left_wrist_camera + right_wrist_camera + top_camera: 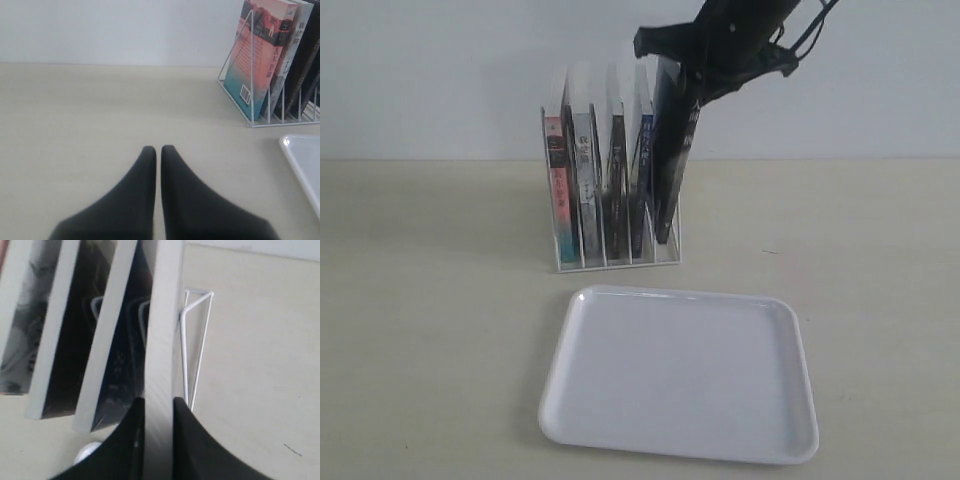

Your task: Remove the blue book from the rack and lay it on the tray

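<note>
The blue book [670, 170] stands in the rightmost slot of the rack [620, 262], its top higher than its neighbours and leaning a little away from them, its lower end inside the wires. My right end effector [692, 95] is clamped on its upper edge, one finger on each cover, as the right wrist view shows along the pale page edge. I judge this to be the step of drawing the book out. Next it must go straight up until the bottom clears the dividers, then come forward, turn flat and go down onto the tray [675, 293]. The risk I see is the book catching a wire and dragging the light rack along. The other slots hold four books, the pink-spined book [558, 190] at the far left. The tray lies on the desk [420, 300] just in front of the rack, with nothing in it. My left end effector [158, 150] hovers over bare desk, fingers together, holding nothing.
</note>
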